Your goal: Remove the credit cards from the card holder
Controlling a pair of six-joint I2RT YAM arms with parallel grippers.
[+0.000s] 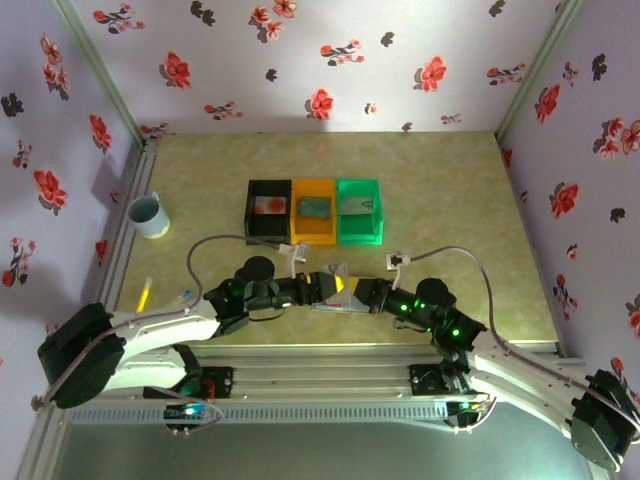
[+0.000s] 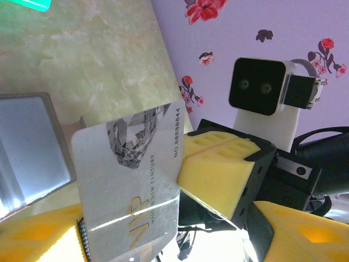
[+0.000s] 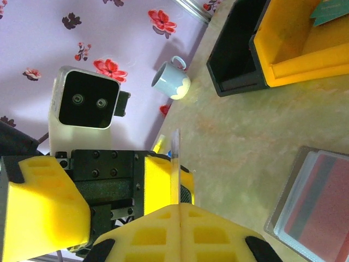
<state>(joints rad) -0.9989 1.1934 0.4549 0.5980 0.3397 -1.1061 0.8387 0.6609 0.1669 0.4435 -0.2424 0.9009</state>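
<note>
A silvery credit card [image 2: 128, 174] marked VIP stands on edge above the table, with my right gripper [image 3: 179, 210] shut on its side edge. My left gripper [image 2: 174, 237] is open around that card; the card leans against one of its yellow fingers [image 3: 158, 180] and the other finger is well apart. The two grippers meet near the table's front middle, left gripper [image 1: 310, 288] facing right gripper [image 1: 350, 292]. The blue-grey card holder [image 3: 313, 202] lies open on the table beside them, a reddish sheet showing under its clear window; its other edge is the card holder [image 2: 30, 147].
Three bins stand in a row behind: black [image 1: 268, 210] with a white card, orange [image 1: 313, 212] with a grey-green card, green [image 1: 358, 210] with a grey card. A pale blue cup [image 1: 147, 215] sits far left, a yellow pen [image 1: 146, 293] near the left edge.
</note>
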